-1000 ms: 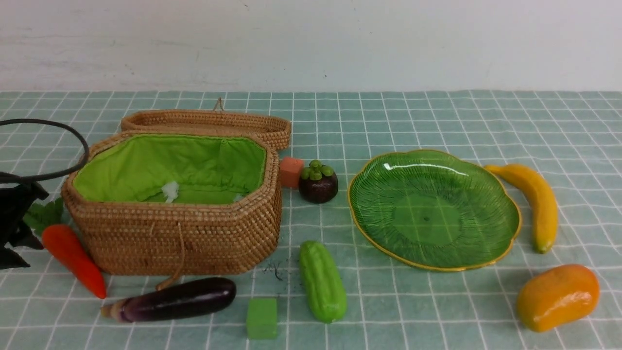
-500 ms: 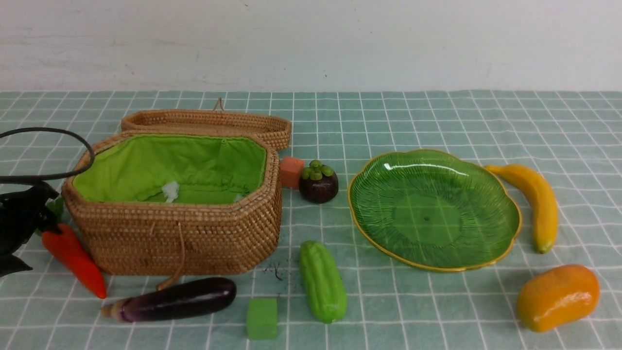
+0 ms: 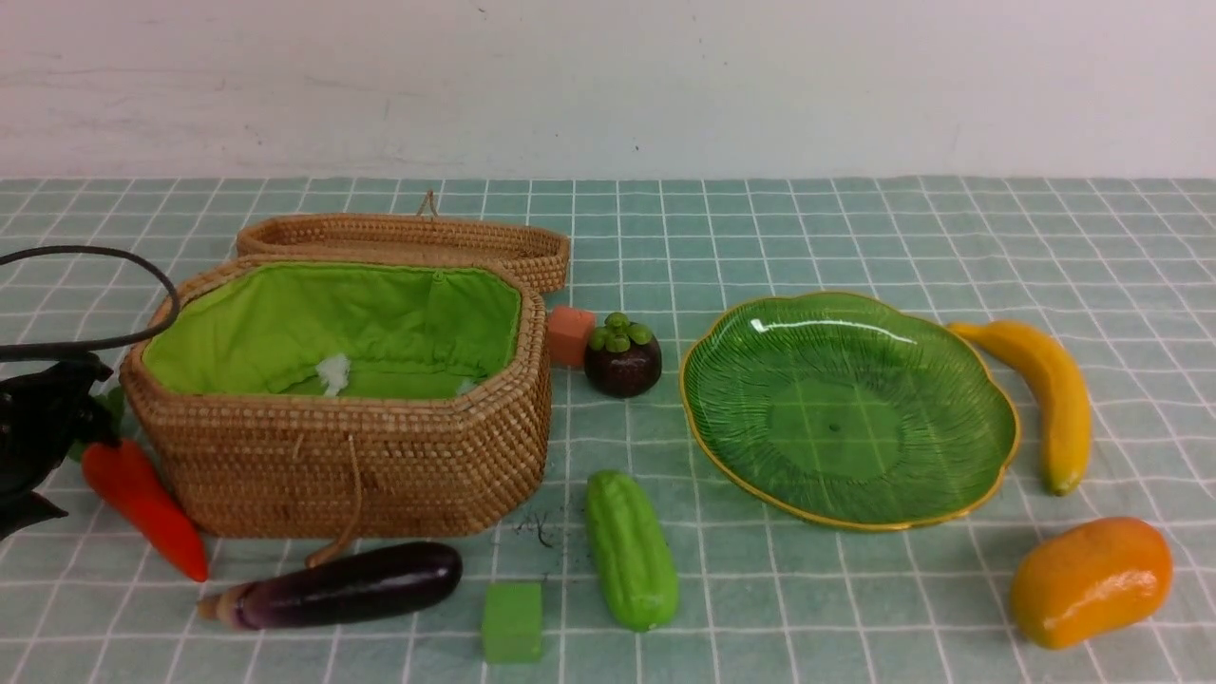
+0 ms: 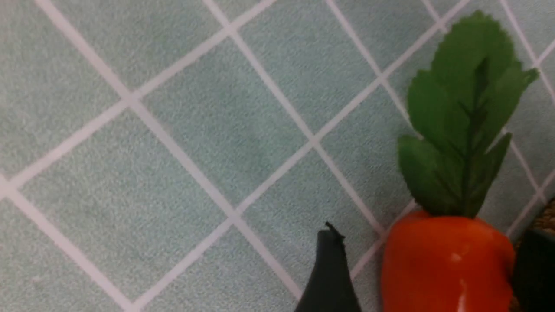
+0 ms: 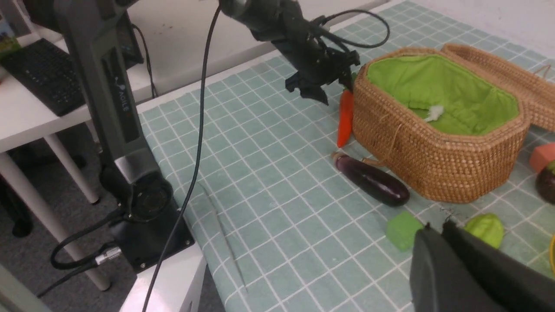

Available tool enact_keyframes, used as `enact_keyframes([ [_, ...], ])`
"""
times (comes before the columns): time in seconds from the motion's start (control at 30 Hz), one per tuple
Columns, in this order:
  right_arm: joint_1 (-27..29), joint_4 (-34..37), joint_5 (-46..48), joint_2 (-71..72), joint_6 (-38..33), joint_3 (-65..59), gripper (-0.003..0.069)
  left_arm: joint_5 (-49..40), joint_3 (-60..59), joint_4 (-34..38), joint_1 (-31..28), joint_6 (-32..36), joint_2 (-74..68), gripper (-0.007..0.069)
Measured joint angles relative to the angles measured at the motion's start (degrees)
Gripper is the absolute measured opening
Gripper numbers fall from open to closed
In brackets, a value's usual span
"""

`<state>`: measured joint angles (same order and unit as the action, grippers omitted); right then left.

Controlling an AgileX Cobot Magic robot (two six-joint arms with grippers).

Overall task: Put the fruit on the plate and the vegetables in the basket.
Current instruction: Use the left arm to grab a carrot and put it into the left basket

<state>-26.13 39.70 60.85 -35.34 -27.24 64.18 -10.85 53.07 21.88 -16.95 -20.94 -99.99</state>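
Observation:
My left gripper (image 3: 59, 439) is open at the far left, its fingers on either side of the orange carrot's (image 3: 142, 503) thick top, beside the wicker basket (image 3: 361, 456). In the left wrist view the carrot (image 4: 446, 264) sits between the jaws of that gripper (image 4: 430, 232), with a gap at one finger. The eggplant (image 3: 342, 587) and green gourd (image 3: 630, 551) lie in front of the basket. The mangosteen (image 3: 622, 359) stands left of the green plate (image 3: 836, 418); the banana (image 3: 1045, 399) and mango (image 3: 1090, 581) lie to its right. My right gripper (image 5: 435, 225) is shut and holds nothing.
The basket's lid (image 3: 408, 237) lies open behind it. An orange cube (image 3: 569, 334) sits by the mangosteen and a green cube (image 3: 511, 622) near the front edge. A black cable (image 3: 114, 261) loops over the basket's left corner.
My left gripper has opened wider and moved in toward the basket, over the carrot's top, now covering most of its leaves in the front view. Nothing else has moved.

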Motion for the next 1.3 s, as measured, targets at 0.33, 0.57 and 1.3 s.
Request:
enact_keyframes([
  [0.33,0.0,-5.1,-1.65,0.0,4.53,0.0,0.0024,1.78,0.02,0.44,0.0,0.07,-0.44,0.0518],
  [0.57,0.0,-5.14,-1.6,0.0,4.72,0.0,0.0024,1.18,0.02,0.47,0.0,0.17,-0.44,0.0518],
  [1.3,0.0,-5.45,-1.65,0.0,3.6,0.0,0.0028,-0.22,0.39,2.35,0.0,0.17,-2.91,0.0513],
])
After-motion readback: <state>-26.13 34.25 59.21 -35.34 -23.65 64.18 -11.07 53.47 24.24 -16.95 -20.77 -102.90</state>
